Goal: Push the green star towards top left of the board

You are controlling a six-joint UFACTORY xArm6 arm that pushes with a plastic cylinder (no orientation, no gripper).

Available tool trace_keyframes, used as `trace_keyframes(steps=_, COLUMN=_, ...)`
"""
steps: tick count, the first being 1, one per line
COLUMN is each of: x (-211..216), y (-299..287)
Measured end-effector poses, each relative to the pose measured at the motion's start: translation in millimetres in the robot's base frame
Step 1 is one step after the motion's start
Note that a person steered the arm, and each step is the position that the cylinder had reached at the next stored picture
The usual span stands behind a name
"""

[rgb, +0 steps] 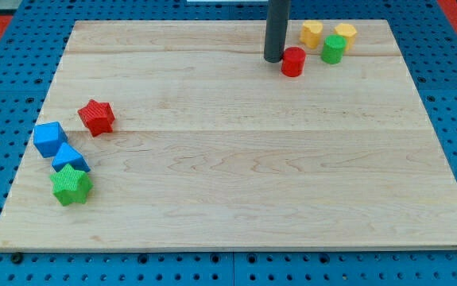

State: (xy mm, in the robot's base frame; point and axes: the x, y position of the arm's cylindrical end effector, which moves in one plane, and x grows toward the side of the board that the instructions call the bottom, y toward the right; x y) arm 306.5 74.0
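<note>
The green star (71, 185) lies near the view's bottom left corner of the wooden board (236, 159), touching a blue block (69, 158) just above it. My tip (273, 59) is far away near the view's top, right of centre, just left of a red cylinder (293, 61) and close to touching it.
A blue cube (49, 138) and a red star (96, 117) sit at the view's left, above the green star. A yellow block (311, 33), a yellow cylinder (344, 33) and a green cylinder (333, 50) cluster at the top right.
</note>
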Motion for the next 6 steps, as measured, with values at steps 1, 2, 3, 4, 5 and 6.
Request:
trace_keyframes(steps=1, x=21.0, y=4.6)
trace_keyframes(steps=2, x=9.8, y=32.8)
trace_keyframes(steps=3, x=-12.1, y=53.6)
trace_keyframes(steps=4, x=18.4, y=53.4)
trace_keyframes(steps=5, x=34.3, y=52.7)
trace_keyframes(steps=6, x=40.1, y=53.0)
